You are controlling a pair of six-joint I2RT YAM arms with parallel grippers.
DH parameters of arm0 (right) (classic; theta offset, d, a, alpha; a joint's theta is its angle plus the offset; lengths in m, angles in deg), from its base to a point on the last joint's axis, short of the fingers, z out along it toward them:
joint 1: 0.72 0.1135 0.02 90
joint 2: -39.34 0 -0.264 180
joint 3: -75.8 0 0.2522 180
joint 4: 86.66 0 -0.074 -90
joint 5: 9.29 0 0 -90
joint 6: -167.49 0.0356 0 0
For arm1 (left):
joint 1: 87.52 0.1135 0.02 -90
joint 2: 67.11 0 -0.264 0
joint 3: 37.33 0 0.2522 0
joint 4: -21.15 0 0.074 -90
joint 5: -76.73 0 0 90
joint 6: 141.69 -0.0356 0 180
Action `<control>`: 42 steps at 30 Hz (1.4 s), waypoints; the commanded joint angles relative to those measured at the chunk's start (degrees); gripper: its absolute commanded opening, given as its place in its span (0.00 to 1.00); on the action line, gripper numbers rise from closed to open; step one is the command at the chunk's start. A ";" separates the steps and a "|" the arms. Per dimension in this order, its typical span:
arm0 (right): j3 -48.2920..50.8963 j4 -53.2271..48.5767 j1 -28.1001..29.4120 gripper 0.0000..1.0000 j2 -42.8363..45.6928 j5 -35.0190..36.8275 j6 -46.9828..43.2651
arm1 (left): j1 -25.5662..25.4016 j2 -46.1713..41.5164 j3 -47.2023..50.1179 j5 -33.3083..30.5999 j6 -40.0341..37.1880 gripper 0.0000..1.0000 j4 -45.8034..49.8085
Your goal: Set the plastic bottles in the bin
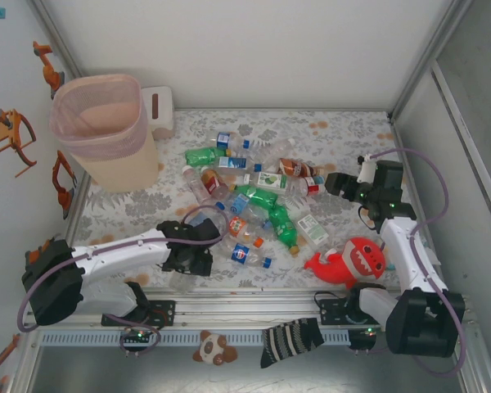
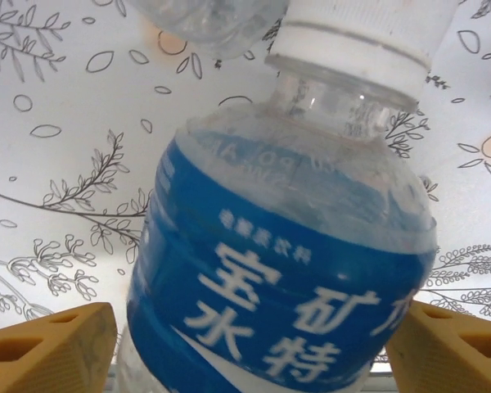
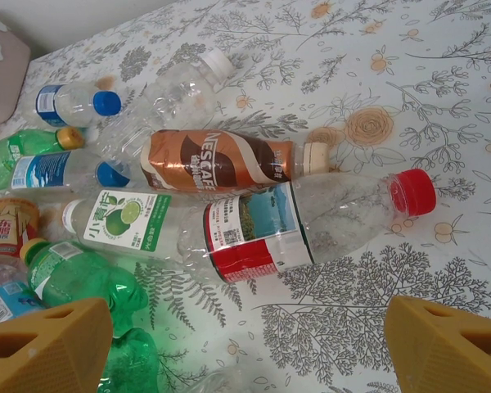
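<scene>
The left jaws [image 2: 245,348] stand wide on either side of a clear bottle [image 2: 286,278] with a white cap [image 2: 360,37]. Its blue label carries white Chinese writing, with 宝矿 and 水特 readable. Whether the fingers [image 2: 49,348] press on it, I cannot tell.

The right jaws [image 3: 247,348] are wide with nothing between them, above the right end of the pile of bottles [image 1: 254,196] on the flower-printed desk [image 1: 352,131]. Below them lies a brown bottle [image 3: 217,160] marked NESCAFÉ. Just beside it is a clear, red-capped bottle [image 3: 311,221] with a red-and-white label, its small print too fine to read. A white-labelled bottle [image 3: 123,221] shows a lime and green Chinese characters.

The bin [image 1: 106,131] stands upright at the desk's far left corner, well apart from the pile.
</scene>
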 commanded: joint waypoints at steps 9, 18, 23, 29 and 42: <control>-1.91 -0.49 0.41 0.85 0.08 -1.50 0.64 | 3.07 1.01 0.79 2.14 -2.53 0.72 -2.77; -1.73 -0.56 0.40 0.85 0.42 -1.17 0.67 | 4.22 2.77 1.19 3.26 -3.20 0.72 -4.82; -1.74 -0.69 0.45 0.85 0.69 -1.02 0.60 | 4.16 2.74 1.32 3.48 -3.11 0.66 -5.18; -1.91 -1.00 0.44 0.85 1.09 -0.83 0.60 | 3.96 -1.36 0.05 3.15 -3.20 0.58 -2.61; -3.27 -3.20 0.45 0.85 2.58 -0.70 0.49 | 6.35 -14.46 -11.01 0.46 -7.21 0.57 6.51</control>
